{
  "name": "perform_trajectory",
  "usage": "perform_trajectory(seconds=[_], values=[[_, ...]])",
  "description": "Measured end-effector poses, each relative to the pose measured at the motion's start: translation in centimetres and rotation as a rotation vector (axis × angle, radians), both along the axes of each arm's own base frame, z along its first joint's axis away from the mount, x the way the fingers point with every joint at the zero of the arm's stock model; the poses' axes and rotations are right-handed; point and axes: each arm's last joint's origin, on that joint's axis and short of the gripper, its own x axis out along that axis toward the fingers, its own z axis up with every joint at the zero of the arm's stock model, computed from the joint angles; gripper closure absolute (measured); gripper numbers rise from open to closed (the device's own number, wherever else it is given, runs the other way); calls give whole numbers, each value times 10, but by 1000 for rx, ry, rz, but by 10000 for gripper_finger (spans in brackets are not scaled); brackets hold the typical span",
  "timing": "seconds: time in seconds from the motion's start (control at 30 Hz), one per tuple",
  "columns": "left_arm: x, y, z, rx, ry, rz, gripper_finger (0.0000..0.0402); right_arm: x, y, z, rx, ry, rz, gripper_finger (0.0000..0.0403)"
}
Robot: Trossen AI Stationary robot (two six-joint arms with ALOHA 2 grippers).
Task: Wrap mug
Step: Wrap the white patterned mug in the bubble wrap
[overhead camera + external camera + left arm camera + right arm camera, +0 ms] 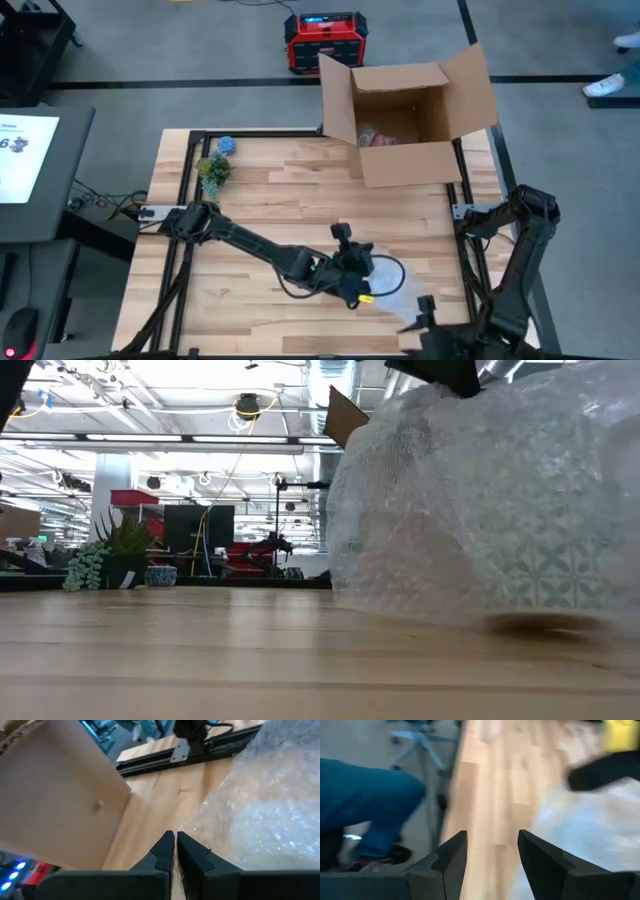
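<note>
A sheet of clear bubble wrap (392, 288) lies heaped on the wooden table near its front edge, right of the middle; in the low view the bubble wrap (480, 510) rises as a tall mound. The mug is covered by it, and only a teal-patterned patch (540, 570) shows through. My left gripper (175, 840) is shut, reaching level over the table (300, 190) to the wrap's far-left side. My right gripper (490, 845) hangs open at the near right corner, its fingers clear of the wrap (580, 835). My left gripper has its shut fingertips (186, 841) right at the edge of the bubble wrap (205, 822), coming in level from the table's left. I cannot tell whether a layer lies between the fingers or whether they only touch it.
An open cardboard box (405, 115) stands at the far right with packing inside. Small potted plants (215, 165) sit at the far left corner. Bare wood (280, 200) stretches between them. A person's leg in blue trousers (365, 805) shows beyond the table's edge.
</note>
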Motion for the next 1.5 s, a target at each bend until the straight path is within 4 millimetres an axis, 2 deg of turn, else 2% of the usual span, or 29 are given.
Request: perform_trajectory(seconds=[0.1,0.27,0.4,0.5,0.63,0.73,0.8,0.9,1.03,1.17,1.37,1.5], values=[[1,1,-3,-66,7,-28,401,10,-19,-7,-20,55,-135,239],[3,1,-33,-120,56,-26,401,14,-47,-30,-53,152,-337,259],[7,1,-52,-150,60,9,401,12,-62,-57,-54,242,-430,280],[7,4,-55,-174,57,34,401,11,-72,-78,-39,299,-479,288],[-1,10,-43,-177,101,46,391,8,-82,-99,-31,341,-516,294],[-15,12,-17,-185,97,37,370,7,-83,-102,-24,353,-528,295],[-26,10,2,-203,89,25,357,7,-83,-100,-17,350,-527,295],[-40,3,21,-247,84,-21,346,9,-80,-95,-2,342,-518,295],[-47,-14,31,-327,95,-154,345,13,-74,-84,2,334,-476,295],[-36,-19,7,-352,118,-129,354,16,-70,-70,-7,331,-443,295],[-8,8,-50,-357,178,42,379,17,-69,-47,-36,343,-442,295],[-1,21,-78,-369,237,122,398,14,-77,-47,-100,397,-467,295]])
